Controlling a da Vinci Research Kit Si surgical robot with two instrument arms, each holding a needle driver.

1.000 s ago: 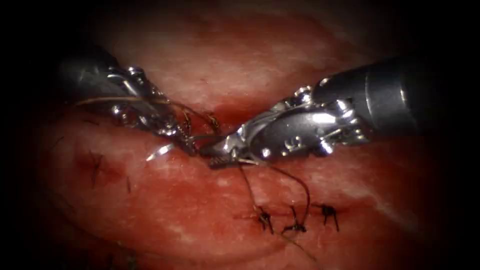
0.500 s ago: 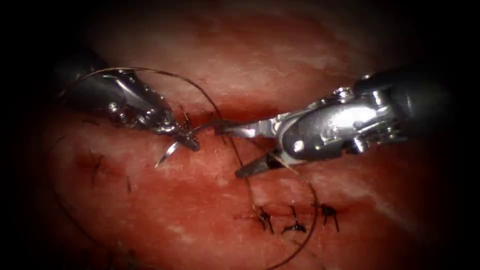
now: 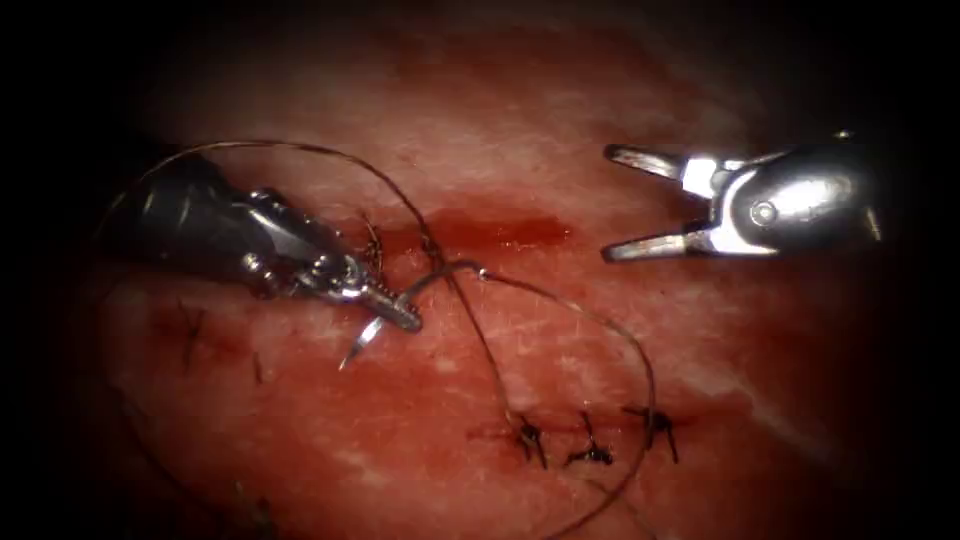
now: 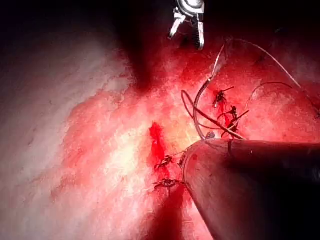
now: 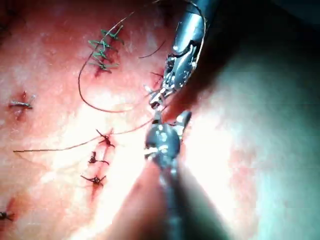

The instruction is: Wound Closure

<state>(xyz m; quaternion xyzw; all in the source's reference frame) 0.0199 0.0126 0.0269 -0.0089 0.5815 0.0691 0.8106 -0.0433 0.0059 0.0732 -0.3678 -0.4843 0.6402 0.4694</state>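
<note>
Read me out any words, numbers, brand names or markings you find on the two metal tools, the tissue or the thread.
There is no readable text in these views.
Left arm's silver needle driver: no lettering; jaws shut on the curved steel needle around its middle, the point free above the tissue.
Right arm's silver needle driver: no lettering; jaws open, holding nothing.
Red pork-belly tissue and dark thread: no marks.

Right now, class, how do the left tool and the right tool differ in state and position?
The left tool is shut on the needle around its middle, low over the tissue; the right tool is open and holds nothing. The left tool sits beside the thread; the right tool is apart from it. Both are shiny metal.
</note>
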